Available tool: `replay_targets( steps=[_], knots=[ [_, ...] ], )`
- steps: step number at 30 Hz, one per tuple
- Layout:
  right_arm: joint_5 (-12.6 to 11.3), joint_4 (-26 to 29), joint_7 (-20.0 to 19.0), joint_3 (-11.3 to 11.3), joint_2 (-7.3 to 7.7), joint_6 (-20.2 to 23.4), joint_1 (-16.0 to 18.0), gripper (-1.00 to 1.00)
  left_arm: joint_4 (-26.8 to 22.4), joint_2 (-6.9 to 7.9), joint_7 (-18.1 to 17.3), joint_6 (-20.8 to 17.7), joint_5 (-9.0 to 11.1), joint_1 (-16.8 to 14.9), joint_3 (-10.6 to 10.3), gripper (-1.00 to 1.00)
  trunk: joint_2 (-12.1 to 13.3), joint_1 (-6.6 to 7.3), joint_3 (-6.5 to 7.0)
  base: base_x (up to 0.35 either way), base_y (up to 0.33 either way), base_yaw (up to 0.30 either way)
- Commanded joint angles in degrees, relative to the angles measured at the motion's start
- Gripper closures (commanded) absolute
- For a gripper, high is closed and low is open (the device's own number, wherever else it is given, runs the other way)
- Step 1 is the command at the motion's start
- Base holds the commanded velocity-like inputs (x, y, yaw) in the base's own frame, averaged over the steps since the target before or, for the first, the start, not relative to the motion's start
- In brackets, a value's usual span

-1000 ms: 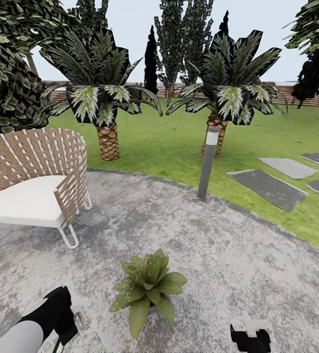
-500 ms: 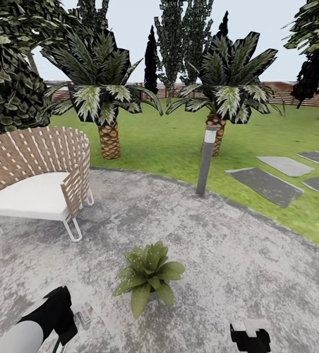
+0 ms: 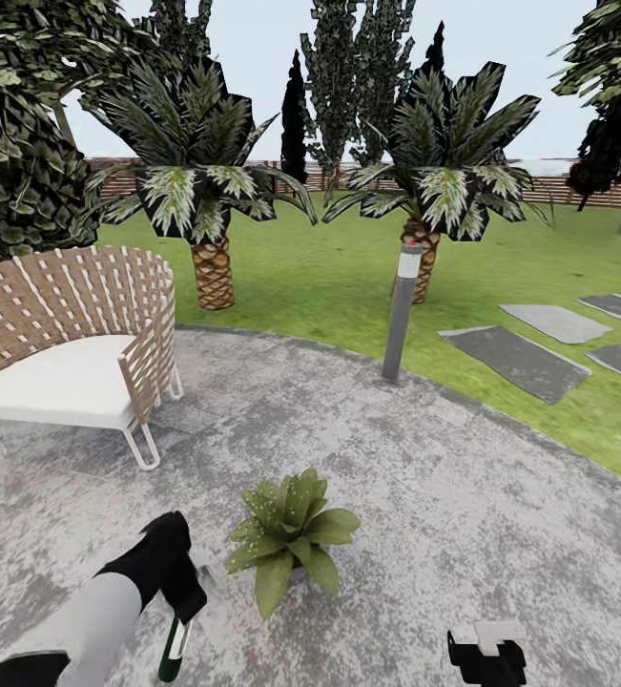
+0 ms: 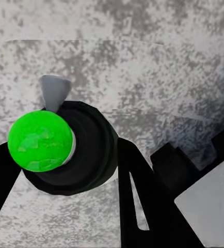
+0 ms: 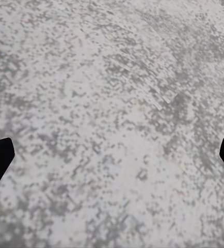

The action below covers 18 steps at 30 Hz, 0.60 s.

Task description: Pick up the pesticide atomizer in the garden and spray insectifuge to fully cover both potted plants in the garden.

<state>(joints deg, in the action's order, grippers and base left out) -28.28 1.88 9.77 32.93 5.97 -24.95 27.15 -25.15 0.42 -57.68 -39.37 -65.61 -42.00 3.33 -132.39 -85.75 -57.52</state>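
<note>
Round paved area (image 3: 463, 496) of the garden spans the near ground, lawn (image 3: 348, 277) and two palms (image 3: 200, 191) beyond it. Wicker chair (image 3: 72, 334) stands far left; grey lamp post (image 3: 401, 310) at the paving's far edge. One potted plant (image 3: 291, 539) sits near centre, white specks on its leaves. Left gripper (image 3: 181, 596), just left of the plant, is clamped on the pesticide atomizer (image 4: 65, 147), its nozzle grey. Right gripper (image 3: 486, 654), near right: fingers spread apart over bare paving.
</note>
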Motion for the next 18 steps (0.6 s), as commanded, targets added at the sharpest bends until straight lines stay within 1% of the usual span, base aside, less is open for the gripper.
replay_targets(
  steps=[1, 2, 3, 5, 6, 7, 9, 11, 13, 16, 17, 18],
  knots=[
    [-0.36, 0.05, 0.25, 0.48, 0.04, -0.06, 0.01, -1.00, -0.07, -0.18, -4.06, -0.62, -1.94, -1.56, -0.65, 1.00, -0.02, 0.01, -0.06, 0.000, 0.000, 0.000],
    [-0.37, 0.05, 0.25, 0.47, 0.03, -0.07, 0.01, -1.00, -0.07, -0.40, -8.29, -1.25, -4.15, -3.30, -1.93, 1.00, -0.02, 0.01, -0.06, 0.000, 0.000, 0.000],
    [-0.37, 0.05, 0.25, 0.47, 0.02, -0.06, 0.01, -1.00, -0.08, -0.65, -11.13, -1.90, -5.48, -4.42, -2.48, 1.00, -0.02, 0.01, -0.06, 0.000, 0.000, 0.000],
    [-0.38, 0.05, 0.25, 0.47, 0.03, -0.08, 0.01, -1.00, -0.07, -0.96, -14.70, -2.49, -7.16, -5.66, -2.93, 1.00, -0.02, 0.01, -0.06, 0.000, 0.000, 0.000],
    [-0.38, 0.03, 0.25, 0.47, 0.04, -0.05, 0.01, -1.00, -0.09, -1.07, -15.55, -2.57, -7.88, -5.94, -3.01, 1.00, -0.02, 0.01, -0.06, 0.000, 0.000, 0.000],
    [-0.38, -0.01, 0.25, 0.47, 0.08, -0.04, 0.00, -1.00, -0.08, -1.25, -16.60, -2.68, -10.09, -6.16, -3.07, 1.00, -0.02, 0.01, -0.06, 0.000, 0.000, -0.054],
    [-0.38, -0.03, 0.25, 0.47, 0.10, -0.02, 0.00, -1.00, -0.04, -1.20, -16.92, -2.52, -11.63, -5.47, -3.14, 1.00, -0.02, 0.01, -0.06, 0.000, 0.000, -0.196],
    [-0.38, -0.04, 0.25, 0.47, 0.10, -0.01, 0.00, -1.00, 0.39, -1.15, -16.70, -2.34, -11.80, -5.17, -3.12, 1.00, -0.02, 0.01, -0.06, 0.000, 0.000, -0.246],
    [-0.36, -0.08, 0.25, 0.47, 0.10, -0.01, 0.01, -1.00, 0.52, -0.97, -16.52, -2.13, -11.89, -2.65, -3.16, 1.00, -0.02, 0.01, -0.06, 0.000, 0.000, -0.041],
    [-0.30, -0.11, 0.25, 0.47, 0.09, -0.01, 0.01, -1.00, 0.11, -0.48, -16.30, -1.92, -11.80, -1.00, -3.18, 1.00, -0.02, 0.01, -0.06, 0.000, 0.000, -0.009],
    [-0.29, -0.12, 0.25, 0.47, 0.08, -0.01, 0.01, -1.00, -0.01, -0.73, -16.19, -1.96, -11.69, -0.78, -3.11, 1.00, -0.02, 0.01, -0.06, 0.000, 0.000, -0.001],
    [-0.31, -0.12, 0.25, 0.47, 0.09, -0.01, -0.01, -1.00, -0.26, -1.84, -16.11, -2.03, -11.63, -0.81, -3.05, 1.00, -0.02, 0.01, -0.06, 0.000, 0.000, 0.000]
  ],
)
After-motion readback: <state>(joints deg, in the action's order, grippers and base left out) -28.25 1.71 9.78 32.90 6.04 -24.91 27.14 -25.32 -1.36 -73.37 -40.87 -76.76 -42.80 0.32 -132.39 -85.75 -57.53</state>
